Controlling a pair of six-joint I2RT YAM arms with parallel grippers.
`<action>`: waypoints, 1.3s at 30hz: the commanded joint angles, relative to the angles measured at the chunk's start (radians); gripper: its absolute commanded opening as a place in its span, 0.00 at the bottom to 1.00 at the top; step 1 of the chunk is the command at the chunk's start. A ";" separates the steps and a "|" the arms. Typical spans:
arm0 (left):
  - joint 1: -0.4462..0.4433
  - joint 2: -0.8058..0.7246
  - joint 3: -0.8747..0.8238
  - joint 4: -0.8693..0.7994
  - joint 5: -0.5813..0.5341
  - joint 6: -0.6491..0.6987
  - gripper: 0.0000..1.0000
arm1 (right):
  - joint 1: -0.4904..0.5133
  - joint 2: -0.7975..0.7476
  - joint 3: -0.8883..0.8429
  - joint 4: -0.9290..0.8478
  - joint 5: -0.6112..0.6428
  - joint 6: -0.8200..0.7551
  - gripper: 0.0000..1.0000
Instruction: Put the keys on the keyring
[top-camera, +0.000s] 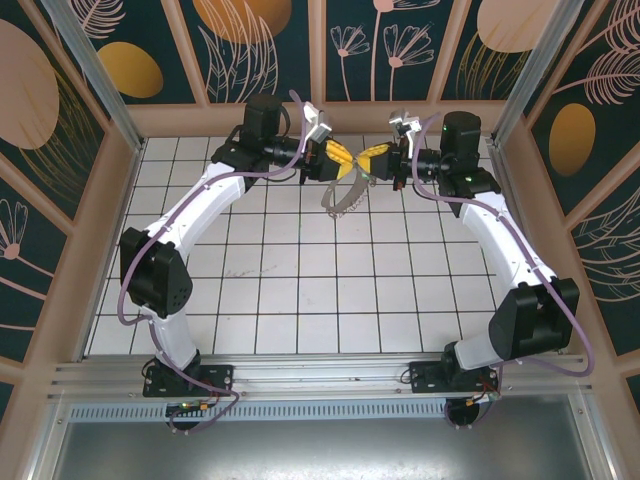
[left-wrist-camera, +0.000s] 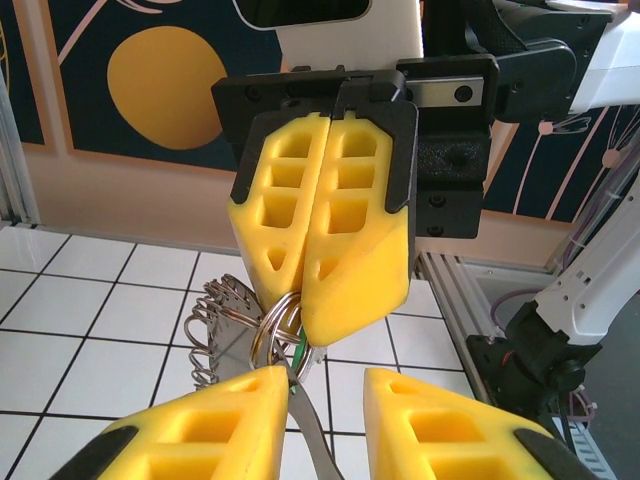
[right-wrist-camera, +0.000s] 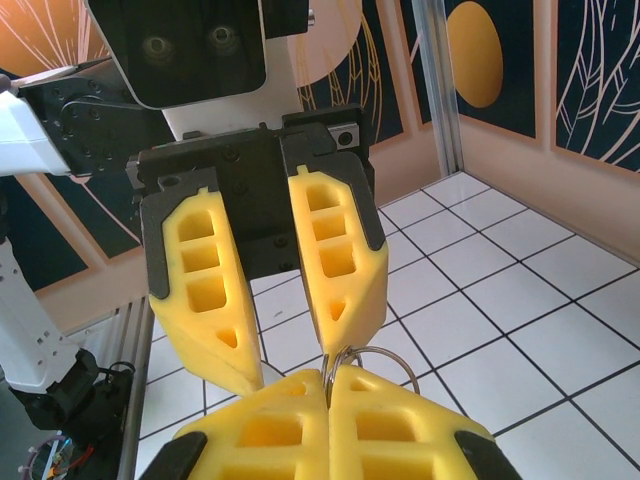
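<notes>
Two grippers are pictured nose to nose above the far middle of the table, w/ the keyring hung btwn them, clear of the surface. The right gripper is clamped fully shut on the thin wire of a small round loop at the keyring's top, and the bumpy, chain-like part dangles below and to one side. The left gripper is held narrowly apart w/ nothing pinched. A metal strip is seen in its gap, just beside one pad; whether it is touched cannot be told. A speck of green, prob. the head of the key, is glimpsed just under the right gripper's tip, against the loop. Handling, as judged: both items are taken to be very light, hard and stiff metal, smooth and so slippery vs. the yellow pads. The keyring is expected to swing and twist freely if nudged, esp. as it is pinned at one point only. Nothing fragile is at stake, but the key is tiny and easily dropped or flicked away. The key is best taken by its flat plastic head, blade left free. The keyring is best gripped on the wire close to its opening, so that it is steadied for threading.
</notes>
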 joint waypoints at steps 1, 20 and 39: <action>0.000 0.010 0.016 0.038 -0.030 -0.003 0.28 | 0.007 -0.016 0.007 0.040 -0.051 -0.037 0.00; 0.002 -0.019 0.005 0.061 -0.075 -0.001 0.28 | -0.002 -0.039 -0.016 0.054 -0.057 -0.032 0.00; -0.020 -0.010 -0.021 0.046 0.036 -0.013 0.10 | -0.009 -0.047 -0.027 0.080 -0.048 -0.017 0.00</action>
